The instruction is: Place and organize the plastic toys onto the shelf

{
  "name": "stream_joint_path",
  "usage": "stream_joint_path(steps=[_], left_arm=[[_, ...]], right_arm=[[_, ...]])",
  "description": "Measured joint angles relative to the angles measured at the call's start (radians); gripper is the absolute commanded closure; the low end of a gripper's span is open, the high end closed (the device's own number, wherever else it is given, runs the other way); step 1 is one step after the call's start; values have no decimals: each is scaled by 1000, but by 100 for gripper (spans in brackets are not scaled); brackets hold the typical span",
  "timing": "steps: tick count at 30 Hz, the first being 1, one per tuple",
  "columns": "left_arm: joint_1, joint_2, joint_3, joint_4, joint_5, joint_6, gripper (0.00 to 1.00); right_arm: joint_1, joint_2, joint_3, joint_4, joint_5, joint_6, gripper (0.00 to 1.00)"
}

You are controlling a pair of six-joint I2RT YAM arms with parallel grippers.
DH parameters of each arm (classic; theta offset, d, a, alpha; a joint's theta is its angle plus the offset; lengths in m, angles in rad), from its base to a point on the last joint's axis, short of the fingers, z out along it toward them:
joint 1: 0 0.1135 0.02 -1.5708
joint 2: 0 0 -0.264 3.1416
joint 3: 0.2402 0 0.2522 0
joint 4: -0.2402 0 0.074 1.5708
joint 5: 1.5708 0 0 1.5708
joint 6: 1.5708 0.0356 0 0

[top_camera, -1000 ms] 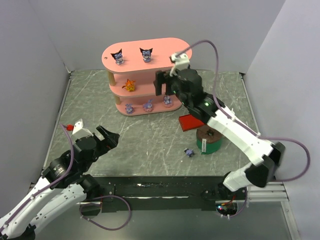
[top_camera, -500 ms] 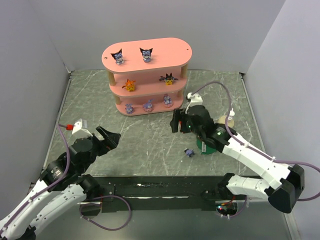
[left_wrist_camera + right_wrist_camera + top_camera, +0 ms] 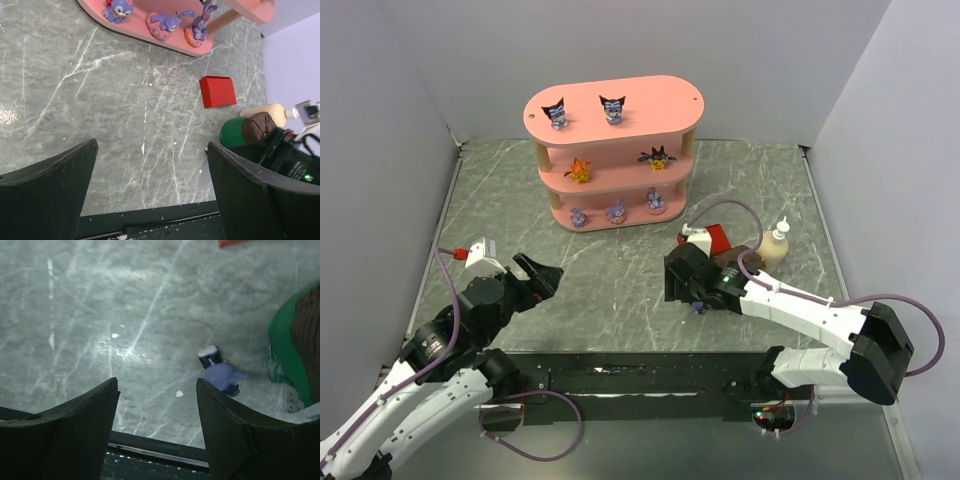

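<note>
The right wrist view shows a toy [image 3: 222, 372] lying just beside the cylinder [image 3: 280, 345]; overhead it is half hidden. Right gripper [image 3: 156, 385] and left gripper [image 3: 151, 144]: fingers apart, empty.

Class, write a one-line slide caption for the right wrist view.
Open right gripper near a toy beside the green cylinder.

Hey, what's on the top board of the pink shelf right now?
Two dark pointed-ear figurines stand near the left end and the middle of the top board; the rest is bare. It covers the back of the middle tier, so anything there is hidden.
</note>
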Motion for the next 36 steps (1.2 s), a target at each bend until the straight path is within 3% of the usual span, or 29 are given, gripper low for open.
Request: stream_joint_path(steps=[5,12,22,28,36], left_arm=[[0,0,0,4,1,0,4],[0,0,0,5,1,0,4],[0,0,0,5,1,0,4],[0,0,0,5,1,0,4],[0,8,0,5,0,0,4]], right_arm=[[3,-1,-86,-19,13,70,27],[5,-3,-160,-57,46,132,15],[-11,-15,-201,-21,79,121,13],[-38,14,-216,45,80,76,16],[-51,37,-216,106,79,32,40]])
